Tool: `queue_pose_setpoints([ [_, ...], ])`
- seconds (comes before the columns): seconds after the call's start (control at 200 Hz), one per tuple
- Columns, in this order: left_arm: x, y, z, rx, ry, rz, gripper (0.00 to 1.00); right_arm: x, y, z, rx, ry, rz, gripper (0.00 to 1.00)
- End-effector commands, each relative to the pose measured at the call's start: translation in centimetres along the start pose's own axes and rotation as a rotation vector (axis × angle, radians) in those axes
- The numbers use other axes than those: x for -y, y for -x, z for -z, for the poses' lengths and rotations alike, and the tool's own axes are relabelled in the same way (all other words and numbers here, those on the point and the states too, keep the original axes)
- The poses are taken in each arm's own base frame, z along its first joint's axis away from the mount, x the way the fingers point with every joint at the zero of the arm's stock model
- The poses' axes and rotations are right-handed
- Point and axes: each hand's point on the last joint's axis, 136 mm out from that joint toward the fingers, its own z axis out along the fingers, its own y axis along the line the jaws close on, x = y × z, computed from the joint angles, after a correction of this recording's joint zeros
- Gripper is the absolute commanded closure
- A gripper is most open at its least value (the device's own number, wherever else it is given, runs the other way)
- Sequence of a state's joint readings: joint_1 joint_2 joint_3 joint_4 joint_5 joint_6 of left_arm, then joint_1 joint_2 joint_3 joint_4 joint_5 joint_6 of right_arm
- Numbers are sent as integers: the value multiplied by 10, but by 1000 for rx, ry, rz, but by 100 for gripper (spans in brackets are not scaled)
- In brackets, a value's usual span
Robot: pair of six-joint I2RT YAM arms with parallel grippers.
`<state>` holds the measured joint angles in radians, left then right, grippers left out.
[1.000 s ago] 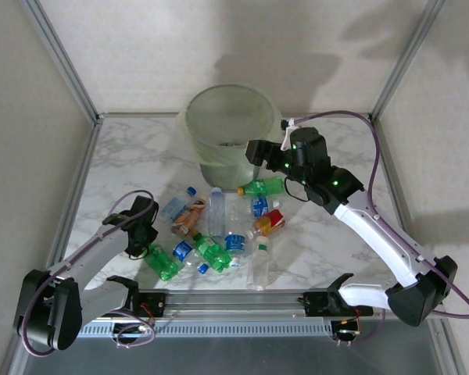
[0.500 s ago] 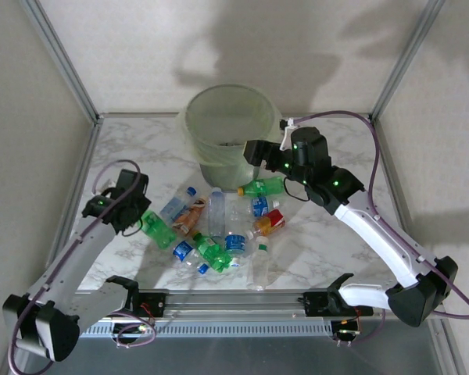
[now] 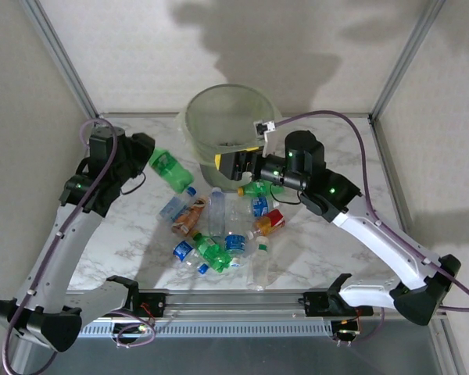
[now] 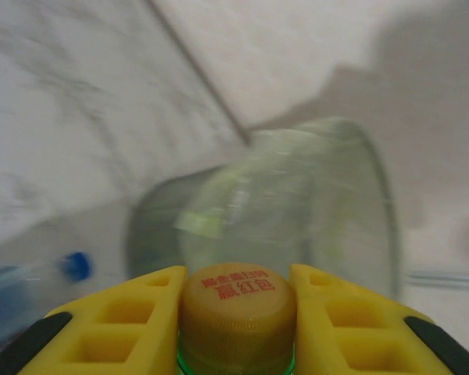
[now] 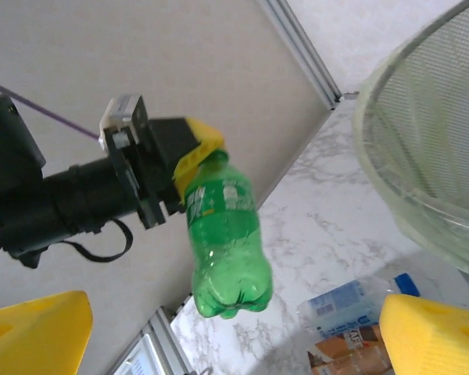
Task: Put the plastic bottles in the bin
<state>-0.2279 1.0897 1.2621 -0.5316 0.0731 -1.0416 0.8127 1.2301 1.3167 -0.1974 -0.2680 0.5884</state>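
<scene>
**Carry the green bottle past the rim**

The left gripper pinches the green bottle by its neck, aloft at the bin's nine o'clock. Clear the rim fully before releasing. The right gripper, spread, hovers at six o'clock.

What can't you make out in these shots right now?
Bin contents: top external view, dim and too small; left wrist view, blurred.
Green bottle body: left wrist view, hidden behind its cap and cut by the bottom edge.
Pile of bottles count and labels: top external view, overlapping and too small.
Right gripper fingertips: right wrist view, cut off at the bottom corners.
</scene>
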Motion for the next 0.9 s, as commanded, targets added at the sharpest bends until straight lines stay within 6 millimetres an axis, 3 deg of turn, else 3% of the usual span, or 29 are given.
queue_pose_setpoints([
  [0.0, 80, -2, 9, -83, -309, 82, 92, -11, 3, -9, -8, 53, -23, 4],
  [0.165, 117, -9, 9, -145, -472, 125, 92, -20, -1, -19, -29, 132, -39, 1],
  [0.36, 136, -18, 7, -212, -589, 196, 92, -34, 10, -30, -26, 207, -44, 1],
  [0.691, 147, -21, 1, -248, -655, 219, 94, -34, 28, -43, -6, 227, -55, 1],
  [0.896, 146, -22, -5, -252, -646, 225, 95, -31, 34, -40, 11, 227, -61, 10],
])
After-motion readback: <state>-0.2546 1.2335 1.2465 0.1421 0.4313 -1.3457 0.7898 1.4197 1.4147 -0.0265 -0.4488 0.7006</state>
